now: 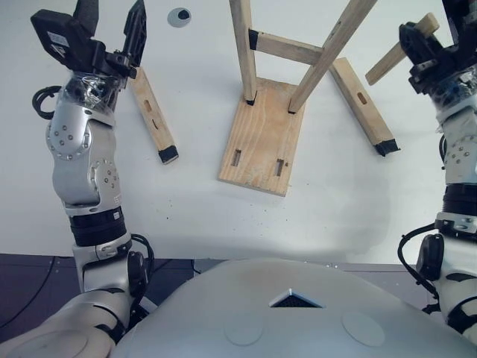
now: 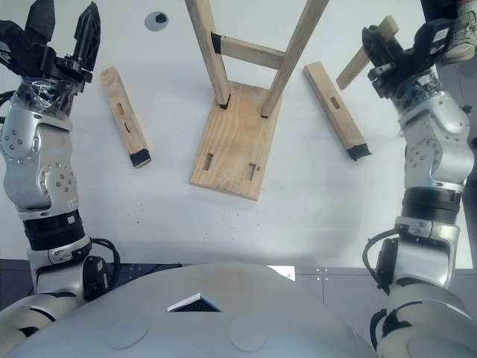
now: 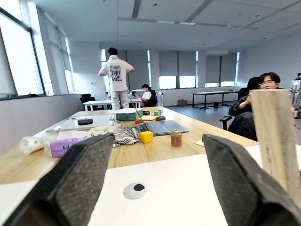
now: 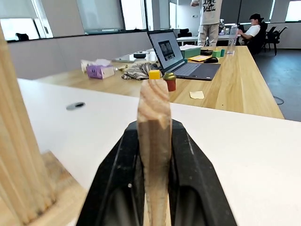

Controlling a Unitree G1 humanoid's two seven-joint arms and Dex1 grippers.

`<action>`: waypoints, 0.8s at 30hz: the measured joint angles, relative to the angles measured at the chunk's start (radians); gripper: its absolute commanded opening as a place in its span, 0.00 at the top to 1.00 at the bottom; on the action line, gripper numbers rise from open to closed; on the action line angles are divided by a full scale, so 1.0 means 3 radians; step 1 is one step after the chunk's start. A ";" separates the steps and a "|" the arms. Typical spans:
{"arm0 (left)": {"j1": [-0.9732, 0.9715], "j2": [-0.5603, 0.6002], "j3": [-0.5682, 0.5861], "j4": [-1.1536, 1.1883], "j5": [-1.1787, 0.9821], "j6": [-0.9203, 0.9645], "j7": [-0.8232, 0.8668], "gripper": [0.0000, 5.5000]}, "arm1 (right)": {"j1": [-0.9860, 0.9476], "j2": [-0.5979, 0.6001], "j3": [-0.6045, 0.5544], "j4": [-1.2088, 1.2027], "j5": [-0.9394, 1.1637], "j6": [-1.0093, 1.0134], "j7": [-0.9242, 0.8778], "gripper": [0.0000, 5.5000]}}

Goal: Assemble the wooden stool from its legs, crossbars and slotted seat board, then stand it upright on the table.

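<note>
The slotted seat board (image 1: 261, 142) lies flat on the white table (image 1: 112, 201). Two legs (image 1: 244, 45) (image 1: 328, 48) stand in its far slots, joined by a crossbar (image 1: 287, 47). One loose slotted leg (image 1: 153, 112) lies left of the board, another (image 1: 361, 104) lies right of it. My left gripper (image 1: 112, 15) hangs open above the left leg's far end, nothing between its fingers (image 3: 70, 183). My right gripper (image 4: 154, 129) is shut on a wooden bar (image 2: 365, 56), held tilted above the table at the far right.
A round cable grommet (image 1: 179, 16) sits in the table beyond the left leg. The near part of the table, in front of the board, is bare. Desks with a laptop (image 4: 176, 54) and small items stand in the room behind.
</note>
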 measured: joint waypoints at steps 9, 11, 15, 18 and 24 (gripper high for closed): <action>0.0002 0.0009 0.0185 0.0073 -0.0069 0.0146 0.0049 0.38 | 0.0121 0.0096 0.0041 0.0217 -0.0340 -0.0321 0.0213 0.93; 0.0003 0.0008 0.0186 0.0073 -0.0069 0.0146 0.0049 0.38 | 0.0142 0.0098 0.0051 0.0271 -0.0439 -0.0342 0.0227 0.93; 0.0007 0.0007 0.0188 0.0075 -0.0067 0.0146 0.0050 0.38 | 0.0141 0.0110 0.0021 0.0390 -0.0436 -0.0421 0.0231 0.93; 0.0006 0.0006 0.0187 0.0117 -0.0066 0.0147 0.0052 0.38 | 0.0122 0.0148 0.0005 0.0533 -0.0436 -0.0503 0.0255 0.93; -0.0014 0.0008 0.0187 0.0191 -0.0065 0.0147 0.0036 0.38 | 0.0132 0.0228 -0.0004 0.0651 -0.0433 -0.0587 0.0272 0.93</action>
